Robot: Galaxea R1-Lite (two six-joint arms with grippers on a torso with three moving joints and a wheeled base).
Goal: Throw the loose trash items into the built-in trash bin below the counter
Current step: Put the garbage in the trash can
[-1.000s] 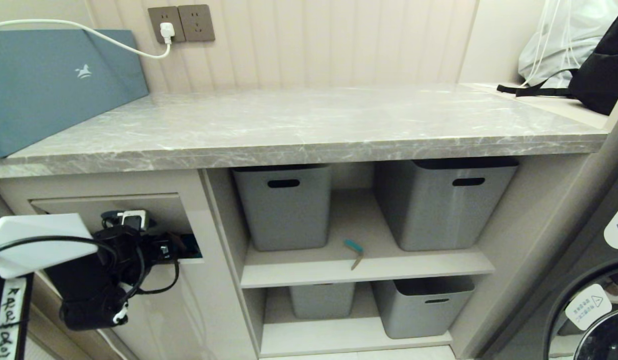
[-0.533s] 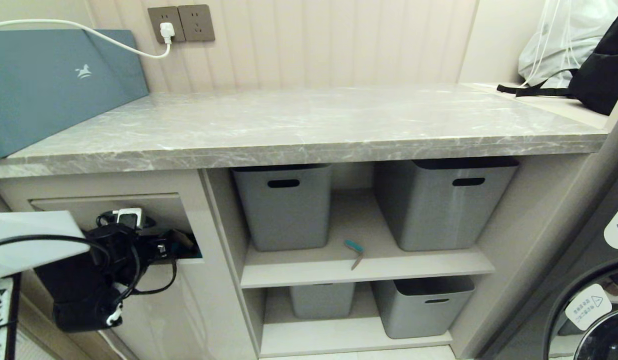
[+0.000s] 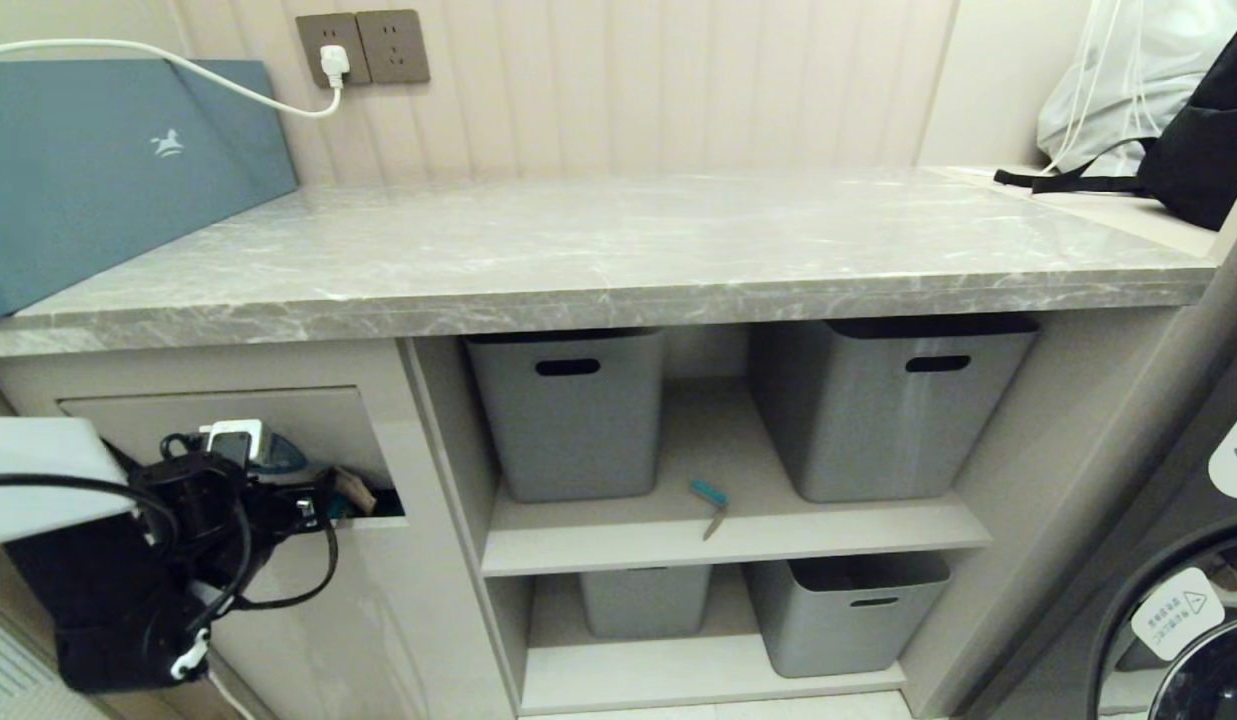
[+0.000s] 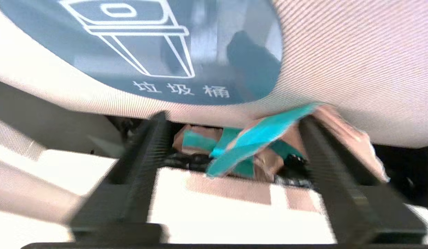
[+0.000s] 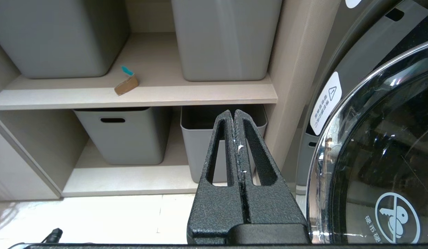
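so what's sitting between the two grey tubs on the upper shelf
One brown strip with a teal end lies on the shelf between them, seen in head and right wrist views.

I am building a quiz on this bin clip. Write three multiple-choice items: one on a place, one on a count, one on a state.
1. Where does the loose strip lie?
A. on the counter
B. on the upper shelf between two tubs
C. on the floor

2. How many grey tubs show in the head view?
A. two
B. four
C. six

3. How do the left gripper jaws stand at the bin flap?
A. apart
B. pressed together
C. clamped on a tub's rim

Answers:
1. B, it lies on the shelf board between the two upper tubs.
2. B, two stand on each shelf.
3. A, the wrist view shows a wide gap with scraps between.
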